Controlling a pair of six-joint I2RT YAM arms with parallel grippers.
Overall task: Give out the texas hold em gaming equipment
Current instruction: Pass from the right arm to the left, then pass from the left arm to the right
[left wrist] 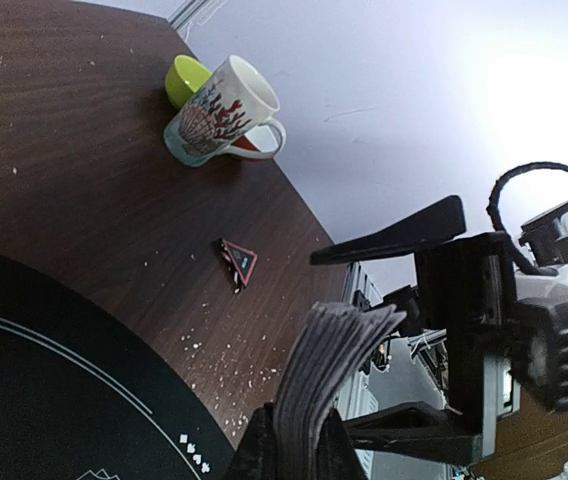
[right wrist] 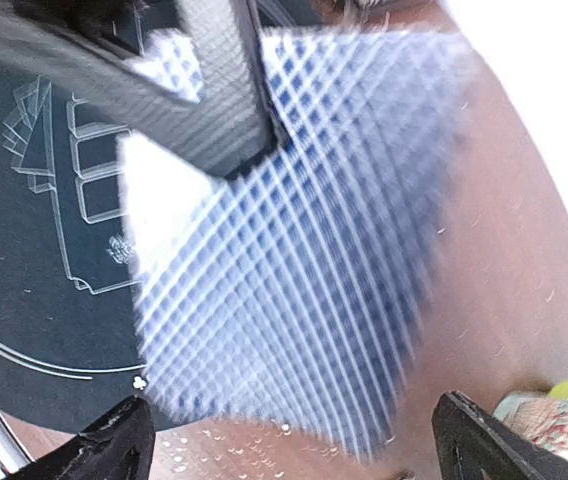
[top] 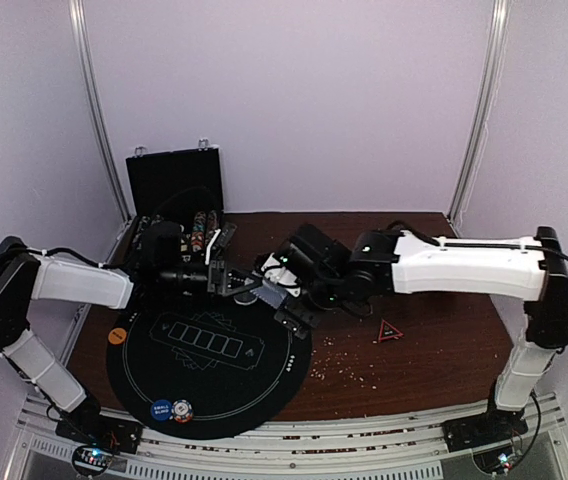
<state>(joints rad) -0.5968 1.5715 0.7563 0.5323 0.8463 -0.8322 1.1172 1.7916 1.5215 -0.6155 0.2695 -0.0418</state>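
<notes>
A: Pale rail (top: pixel 294 430) nearest, under both arm bases. Then?
B: Dark brown wood table (top: pixel 444 350). Round black mat (top: pixel 214 390) on its left half, white card outlines printed on it. Blue disc (top: pixel 161 408) and red-white disc (top: pixel 182 410) side by side at the mat's near rim. Orange disc (top: pixel 116 336) at its left rim.
A: Surface clean?
B: No. White crumbs (top: pixel 349 368) scattered just right of the mat, small red triangle (top: pixel 389 331) beyond them.
A: Hands?
B: Left gripper (top: pixel 226 278) clamped on the deck (right wrist: pixel 294 270), over the mat's far rim, blue lattice backs facing the right wrist camera. Right gripper (top: pixel 279 292) spread wide, one finger either side of the deck, gripping nothing.
A: Farther back?
B: Black case (top: pixel 174 180) open at the far left corner, lid upright, chip rows inside. White patterned mug (left wrist: pixel 226 110) near the table's edge, green thing (left wrist: pixel 186 78) behind it, can't tell what. Lavender walls (top: pixel 294 100), white poles (top: pixel 100 110) in the corners.
</notes>
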